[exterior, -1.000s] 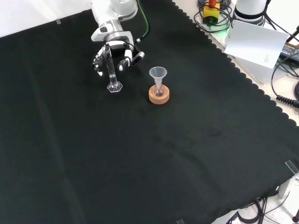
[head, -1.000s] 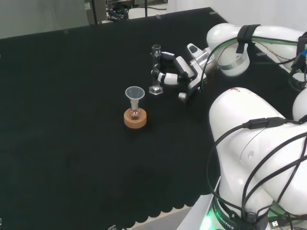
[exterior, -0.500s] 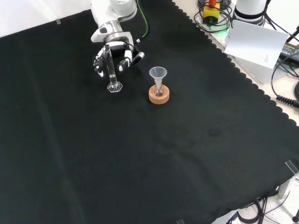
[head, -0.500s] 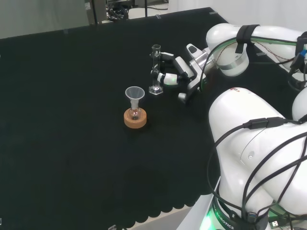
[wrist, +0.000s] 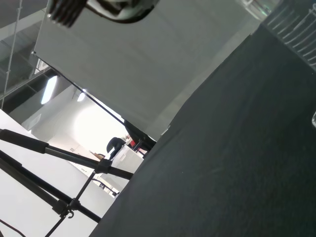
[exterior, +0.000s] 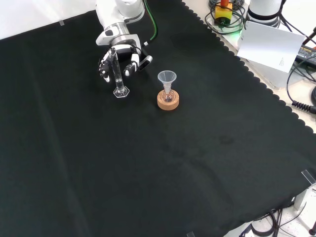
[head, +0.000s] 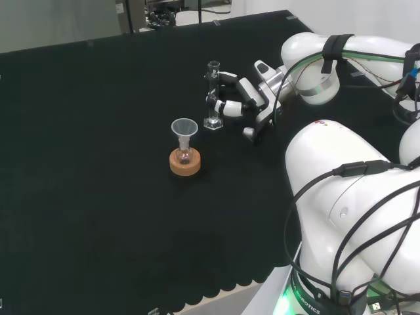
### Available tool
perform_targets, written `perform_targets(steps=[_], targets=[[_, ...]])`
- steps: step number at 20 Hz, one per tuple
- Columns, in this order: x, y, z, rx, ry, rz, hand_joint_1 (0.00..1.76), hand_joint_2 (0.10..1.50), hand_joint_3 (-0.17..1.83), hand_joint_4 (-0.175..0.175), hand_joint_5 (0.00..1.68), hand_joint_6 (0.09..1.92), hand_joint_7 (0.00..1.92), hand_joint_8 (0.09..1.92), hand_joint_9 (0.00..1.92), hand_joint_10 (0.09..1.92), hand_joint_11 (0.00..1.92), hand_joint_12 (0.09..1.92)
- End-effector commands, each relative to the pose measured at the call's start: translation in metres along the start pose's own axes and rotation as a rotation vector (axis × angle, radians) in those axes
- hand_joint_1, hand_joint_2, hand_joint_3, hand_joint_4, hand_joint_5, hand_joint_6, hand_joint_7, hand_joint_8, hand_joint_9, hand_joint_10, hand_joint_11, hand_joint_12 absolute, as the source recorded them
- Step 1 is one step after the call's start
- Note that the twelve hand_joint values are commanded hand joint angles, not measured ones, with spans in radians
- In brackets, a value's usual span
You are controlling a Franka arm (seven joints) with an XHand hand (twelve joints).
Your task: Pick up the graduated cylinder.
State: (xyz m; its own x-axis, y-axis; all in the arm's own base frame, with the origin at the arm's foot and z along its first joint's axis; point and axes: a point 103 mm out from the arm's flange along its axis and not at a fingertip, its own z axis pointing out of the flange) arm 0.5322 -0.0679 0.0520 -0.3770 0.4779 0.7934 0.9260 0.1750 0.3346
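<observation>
No brand or label can be read on the ware. The graduated cylinder (wrist: 291, 29) carries fine scale lines, seen close in the wrist view at the upper right of the frame, but no figures can be made out there. A white sheet of paper (exterior: 272, 45) at the upper right of the front view bears a small patch of print, too small to read.

The graduated cylinder (head: 212, 96) stands upright on the black cloth (head: 98, 197) in the upper middle of the head view, its clear hexagonal foot flat on the cloth. The hand (head: 244, 98) is just to its right in that view, reaching in from the white arm (head: 315, 65) at the upper right, with curled fingers (head: 222, 105) bent toward the tube at about mid-height. In the front view the cylinder (exterior: 117, 74) sits in the upper left of the frame, directly in front of the hand (exterior: 129, 58), with dark and white fingertips showing on both sides of the tube (the thumb side to the right). The fingers appear to touch the glass, though neither view settles whether they actually close on it; the foot rests on the cloth.

Lower left of the cylinder in the head view, well apart from the hand, a small flask with a clear funnel (head: 184, 128) in its neck sits in a cork ring (head: 184, 164).
</observation>
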Motion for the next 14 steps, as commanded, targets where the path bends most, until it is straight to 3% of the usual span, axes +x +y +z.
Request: perform_targets(steps=[1, 14], targets=[[0.0009, 0.0019, 0.005, 0.002, -0.015, 0.008, 0.94, 0.75, 0.55, -0.001, 0.62, 0.38, 0.7, 0.56, 1.02, 0.3, 0.79, 1.1], [0.0018, 0.0072, 0.0128, -0.015, -0.049, 0.036, 1.01, 0.91, 0.56, 0.006, 0.77, 0.58, 0.91, 0.56, 1.23, 0.19, 1.05, 0.94]])
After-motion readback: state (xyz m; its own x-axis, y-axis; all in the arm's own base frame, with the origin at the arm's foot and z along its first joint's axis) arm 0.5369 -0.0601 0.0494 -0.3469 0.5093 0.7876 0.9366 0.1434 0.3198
